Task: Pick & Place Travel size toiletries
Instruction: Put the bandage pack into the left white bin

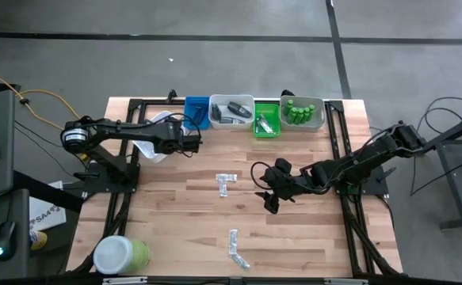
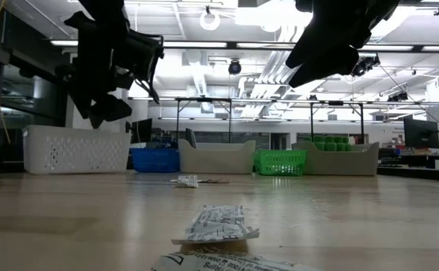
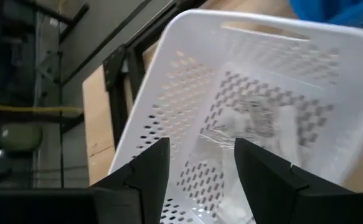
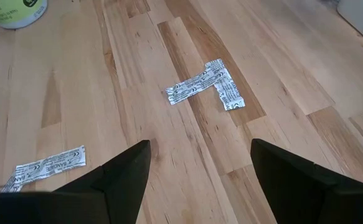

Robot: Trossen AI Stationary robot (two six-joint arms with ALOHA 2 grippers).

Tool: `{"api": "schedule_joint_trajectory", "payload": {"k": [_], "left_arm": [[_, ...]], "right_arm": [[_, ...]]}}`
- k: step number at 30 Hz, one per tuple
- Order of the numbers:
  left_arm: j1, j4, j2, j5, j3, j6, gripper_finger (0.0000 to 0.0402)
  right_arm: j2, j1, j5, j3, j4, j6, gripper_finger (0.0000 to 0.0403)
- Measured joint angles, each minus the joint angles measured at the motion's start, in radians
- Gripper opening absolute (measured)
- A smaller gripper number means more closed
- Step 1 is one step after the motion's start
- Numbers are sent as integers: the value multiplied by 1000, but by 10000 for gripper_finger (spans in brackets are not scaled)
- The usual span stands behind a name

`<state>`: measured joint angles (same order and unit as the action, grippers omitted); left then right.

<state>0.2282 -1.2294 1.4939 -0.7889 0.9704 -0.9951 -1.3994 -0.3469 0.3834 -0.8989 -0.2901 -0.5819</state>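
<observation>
The right gripper hangs above the bare wood of the table, near its middle, with its two fingers spread wide and nothing between them. Just ahead of it, toward the left arm's side, lie two flat sachets that touch each other and make an L shape; they also show past the fingers in the right wrist view. Nearer the front edge of the table, further from this gripper, lies a second pair of sachets, and beyond them, at the front corner, stands the big green jar with its white lid. The left gripper hovers over the white basket at the back of the table, its fingers apart and empty; a clear sachet lies inside the basket right under them. Next to this gripper, along the back edge, stand a blue tray, a pale tray with dark grey pieces, a green tray and a pale tray with small green bottles.
</observation>
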Motion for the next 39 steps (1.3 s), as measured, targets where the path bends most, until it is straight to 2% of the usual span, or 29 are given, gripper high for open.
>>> {"api": "schedule_joint_trajectory", "payload": {"k": [8,13,16,20,23,27,31,34,39], "left_arm": [[-139,102,-34,1,0,75,177],[-242,284,-45,44,1,320,177],[-287,406,-45,128,1,493,177],[-344,511,-45,194,1,600,177],[-386,527,-45,177,1,599,177],[-445,525,-45,134,1,555,177],[-492,526,-45,107,1,518,177],[-513,527,-45,91,1,506,177],[-519,520,-45,80,1,492,177]], "right_arm": [[0,0,0,0,0,1,270],[0,0,5,0,0,2,270],[0,0,6,0,-2,2,270],[0,0,-13,0,-8,-22,270],[0,-7,-51,0,-7,-6,270],[0,-57,-98,0,32,97,270],[-11,-101,-69,0,81,144,270],[-66,-116,-48,0,199,223,270],[-223,-138,-71,0,413,315,270]]}}
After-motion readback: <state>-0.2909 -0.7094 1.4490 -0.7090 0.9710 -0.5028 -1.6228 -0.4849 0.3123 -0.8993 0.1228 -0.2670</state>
